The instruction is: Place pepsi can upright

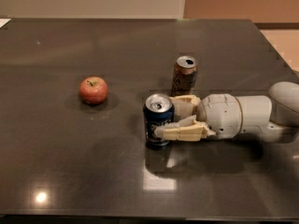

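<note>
The pepsi can [157, 120] is dark blue with a silver top. It stands upright on the dark table [70, 162], right of centre. My gripper [166, 117] reaches in from the right, level with the table, and its cream fingers [182, 132] lie on the can's front and back sides. The gripper is opening around the can. The can's base rests on the table.
A brown-gold can [185, 74] stands upright just behind the gripper, close to the rear finger. A red apple [93, 90] lies to the left. My white arm [252, 118] stretches toward the table's right edge.
</note>
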Action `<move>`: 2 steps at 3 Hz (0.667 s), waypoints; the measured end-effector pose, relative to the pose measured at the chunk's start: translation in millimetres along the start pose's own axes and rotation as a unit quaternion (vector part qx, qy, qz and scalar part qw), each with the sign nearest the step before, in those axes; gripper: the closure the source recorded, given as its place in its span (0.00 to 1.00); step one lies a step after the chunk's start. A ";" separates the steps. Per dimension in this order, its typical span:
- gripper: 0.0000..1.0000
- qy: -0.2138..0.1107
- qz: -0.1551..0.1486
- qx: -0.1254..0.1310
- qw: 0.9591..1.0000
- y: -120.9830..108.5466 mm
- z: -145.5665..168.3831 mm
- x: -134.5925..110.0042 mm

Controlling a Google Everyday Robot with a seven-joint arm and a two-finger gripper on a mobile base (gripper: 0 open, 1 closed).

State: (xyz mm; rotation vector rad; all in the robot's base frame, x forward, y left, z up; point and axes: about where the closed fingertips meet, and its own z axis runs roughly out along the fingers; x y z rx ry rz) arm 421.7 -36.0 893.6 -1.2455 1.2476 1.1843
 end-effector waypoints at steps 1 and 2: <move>0.00 -0.001 -0.003 -0.001 1.000 -1.0 -1.3 3.1; 0.00 -0.001 -0.003 -0.001 1.000 -1.0 -1.2 3.0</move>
